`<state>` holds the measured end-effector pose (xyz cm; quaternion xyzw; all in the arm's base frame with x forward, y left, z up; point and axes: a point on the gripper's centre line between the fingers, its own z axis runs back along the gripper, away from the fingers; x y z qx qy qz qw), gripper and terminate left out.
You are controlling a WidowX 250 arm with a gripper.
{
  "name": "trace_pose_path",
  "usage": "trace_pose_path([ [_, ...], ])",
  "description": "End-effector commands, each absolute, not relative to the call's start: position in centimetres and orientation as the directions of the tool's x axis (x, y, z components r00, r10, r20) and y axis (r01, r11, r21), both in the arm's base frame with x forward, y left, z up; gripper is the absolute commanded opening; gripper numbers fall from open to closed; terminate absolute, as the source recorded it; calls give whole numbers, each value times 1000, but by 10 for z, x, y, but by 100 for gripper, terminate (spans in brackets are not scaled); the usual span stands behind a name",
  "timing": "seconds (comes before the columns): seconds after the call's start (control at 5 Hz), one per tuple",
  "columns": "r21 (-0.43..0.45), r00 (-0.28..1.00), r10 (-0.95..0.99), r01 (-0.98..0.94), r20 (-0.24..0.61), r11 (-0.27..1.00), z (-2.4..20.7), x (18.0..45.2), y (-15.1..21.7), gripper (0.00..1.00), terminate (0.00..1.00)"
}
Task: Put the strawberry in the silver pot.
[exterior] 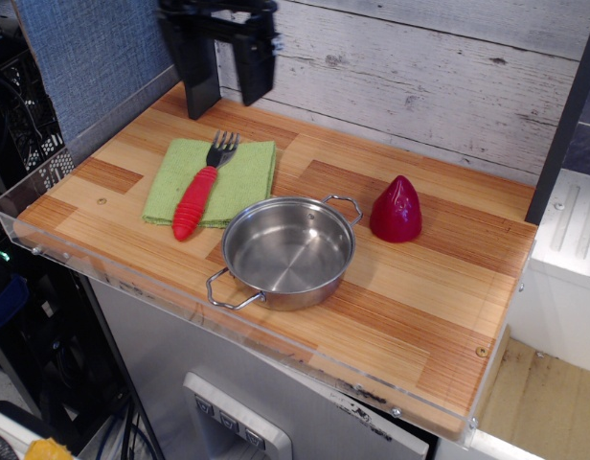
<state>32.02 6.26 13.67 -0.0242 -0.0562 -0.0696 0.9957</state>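
The strawberry is a glossy dark red cone standing upright on the wooden board, just right of the silver pot. Nothing lies in the pot, a shallow shiny one with two wire loop handles near the board's front middle. My gripper hangs at the back left, high above the board and far from both. It is open, with nothing between its two black fingers. The left finger overlaps a black post behind it.
A green cloth lies left of the pot with a red-handled fork on it. A black post stands at the back left corner. A clear plastic rim edges the board's left and front. A plank wall runs behind.
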Motion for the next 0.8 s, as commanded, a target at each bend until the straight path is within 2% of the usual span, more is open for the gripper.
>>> trace_pose_path([
  [0.0,16,945,-240,243,222,970,122,355,7,100,0],
  [0.2,76,927,-294,284,233,956,116,366,-14,100,0],
  [0.4,62,919,-324,318,227,946,107,374,-30,100,0],
  [0.6,13,910,-357,363,211,932,99,378,-46,100,0],
])
